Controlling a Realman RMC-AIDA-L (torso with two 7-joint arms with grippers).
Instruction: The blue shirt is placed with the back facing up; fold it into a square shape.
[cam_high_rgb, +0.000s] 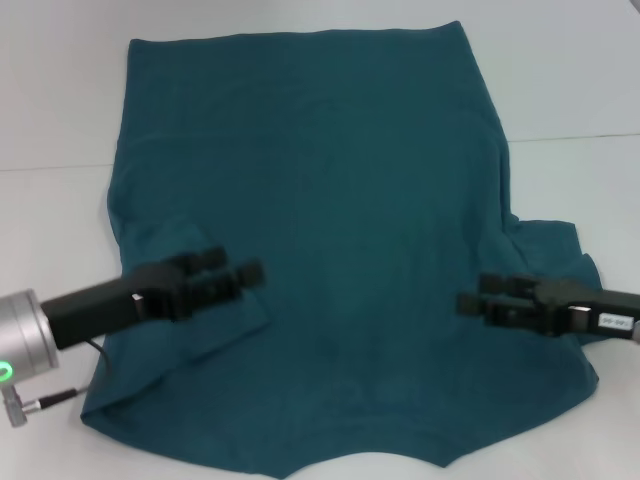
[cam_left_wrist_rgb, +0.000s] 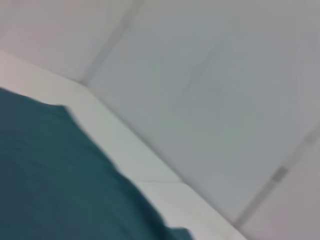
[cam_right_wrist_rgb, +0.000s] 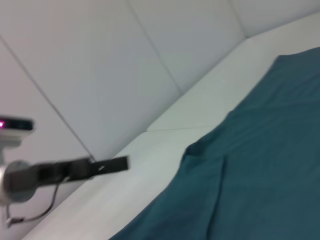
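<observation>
The blue shirt (cam_high_rgb: 330, 200) lies spread on the white table (cam_high_rgb: 570, 80), plain side up, collar end nearest me. Its left sleeve is tucked in over the body, while the right sleeve (cam_high_rgb: 555, 245) sticks out sideways. My left gripper (cam_high_rgb: 240, 268) hovers over the shirt's lower left part, fingers apart and holding nothing. My right gripper (cam_high_rgb: 472, 294) hovers over the lower right part near the armpit, also open and empty. The left wrist view shows the shirt (cam_left_wrist_rgb: 50, 175) edge on the table. The right wrist view shows the shirt (cam_right_wrist_rgb: 260, 165) and the left gripper (cam_right_wrist_rgb: 117, 163) farther off.
White table (cam_left_wrist_rgb: 150, 165) surface surrounds the shirt on both sides and beyond its hem. A pale panelled wall (cam_right_wrist_rgb: 100, 60) rises behind the table. A thin cable (cam_high_rgb: 60, 397) hangs by my left arm's silver wrist.
</observation>
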